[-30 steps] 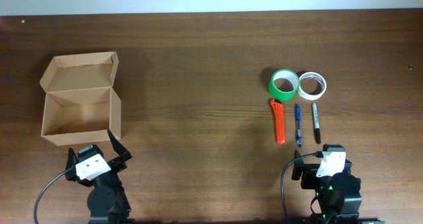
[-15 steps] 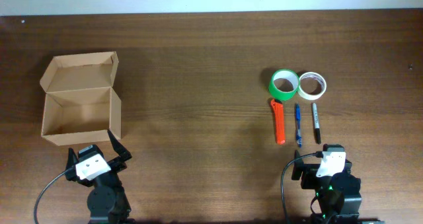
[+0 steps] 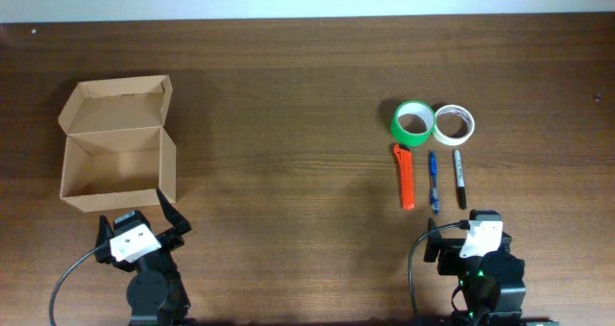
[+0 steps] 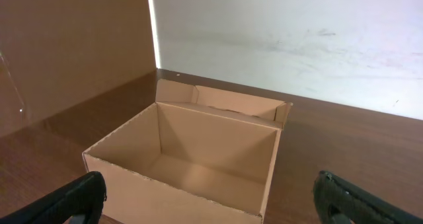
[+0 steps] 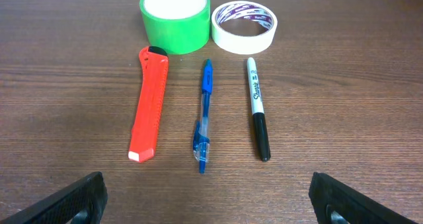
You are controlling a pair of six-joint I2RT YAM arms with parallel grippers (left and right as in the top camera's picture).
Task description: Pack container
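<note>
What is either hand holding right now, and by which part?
Nothing. Both are open and empty: left hand faces the box, right hand faces the pens and tape rolls.

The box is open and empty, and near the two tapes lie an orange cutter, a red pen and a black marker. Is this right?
Not quite: the pen is blue, not red, as the right wrist view shows. The box is open and empty, and the cutter and marker lie near the green tape and white tape.
</note>
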